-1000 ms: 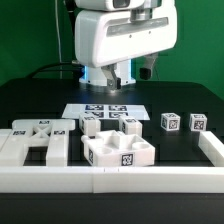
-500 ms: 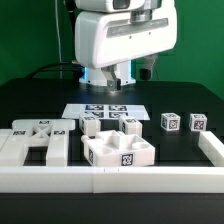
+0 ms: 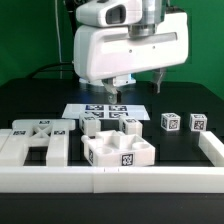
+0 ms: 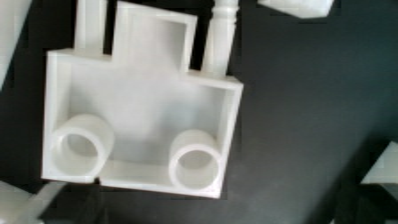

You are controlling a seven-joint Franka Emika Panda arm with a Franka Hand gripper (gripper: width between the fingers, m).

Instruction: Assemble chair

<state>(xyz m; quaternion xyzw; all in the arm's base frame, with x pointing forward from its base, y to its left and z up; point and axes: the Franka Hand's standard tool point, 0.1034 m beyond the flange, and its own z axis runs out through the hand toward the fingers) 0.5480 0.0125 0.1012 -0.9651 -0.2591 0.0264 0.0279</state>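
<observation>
Chair (image 3: 120,150) is not built at all yet: its white pieces lie loose and apart across the lower half of the exterior view, none joined to another. The black bench (image 3: 30,100) carries them all, fenced along the bottom of the frame by the long white wall (image 3: 100,182). My arm (image 3: 130,50) fills the upper centre, above the marker board (image 3: 105,110).

The broad flat back piece (image 3: 40,140) lies at lower left. The blocky seat piece (image 3: 118,158) sits just right of it, at lower centre. Two short blocks (image 3: 92,126) (image 3: 130,125) stand just behind the seat, and two small cubes (image 3: 170,122) (image 3: 198,122) sit well apart at the right.

The wrist view looks straight down on a large piece with two round sockets (image 4: 143,120). I cannot tell for sure which of the big pieces it is.

My jaws hang spread wide and hold nothing.

I judge the step in hand to be the first pick, and I would do it this way:
- Centre over the socketed piece before dropping.
- Turn the wrist so the jaws straddle a narrow wall rather than the full width, which looks too broad for me.
- Come down straight, clear of the short blocks nearby.
- Close only once a finger is on each side, or the piece may skid or twist on the bench.
</observation>
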